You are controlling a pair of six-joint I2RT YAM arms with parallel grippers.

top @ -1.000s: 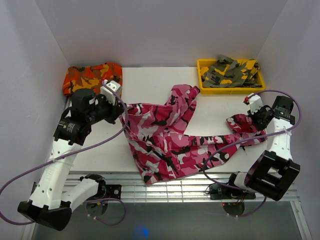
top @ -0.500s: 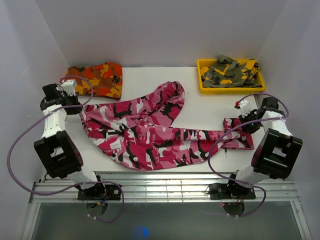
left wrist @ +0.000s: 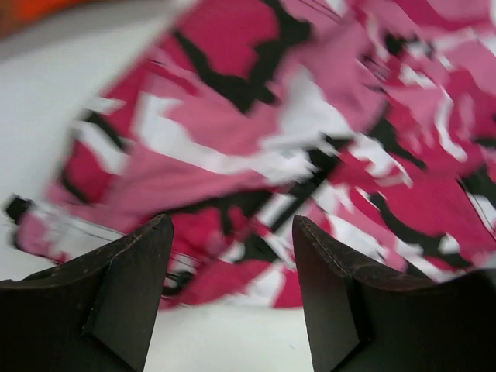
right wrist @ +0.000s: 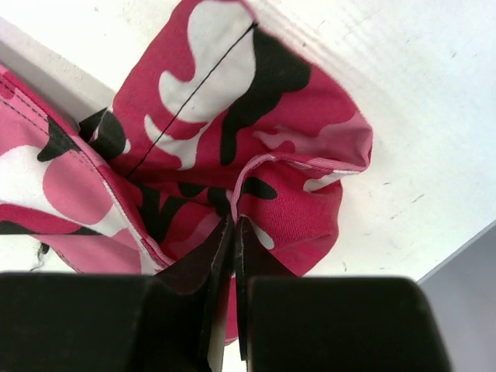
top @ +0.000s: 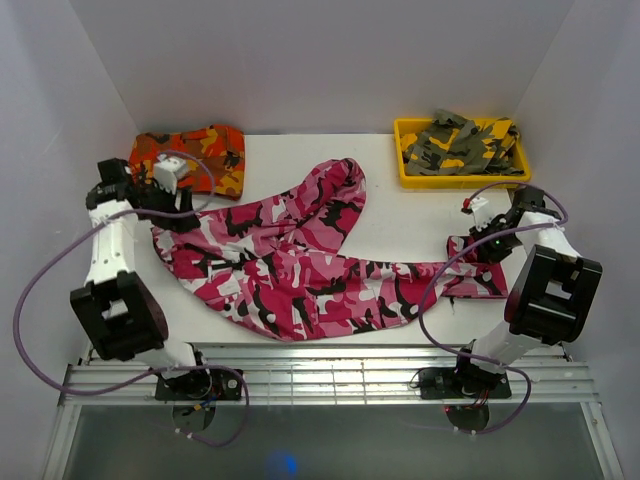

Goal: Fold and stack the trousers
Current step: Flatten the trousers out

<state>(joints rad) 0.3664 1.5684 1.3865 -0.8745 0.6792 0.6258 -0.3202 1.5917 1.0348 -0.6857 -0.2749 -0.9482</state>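
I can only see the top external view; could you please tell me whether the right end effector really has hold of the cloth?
Observer: Yes. The right wrist view shows the right end effector shut on a fold of the trousers, the cloth pinched between its tips.
Operator: Thank you. Is the left one gripping as well?
Observer: No. In the left wrist view the left end effector is open, its jaws wide apart, and the cloth lies beyond the tips on the table.
Operator: Anything that tells which part the right side holds?
Observer: A dark stitched seam runs across the bunched cloth just above the grip.
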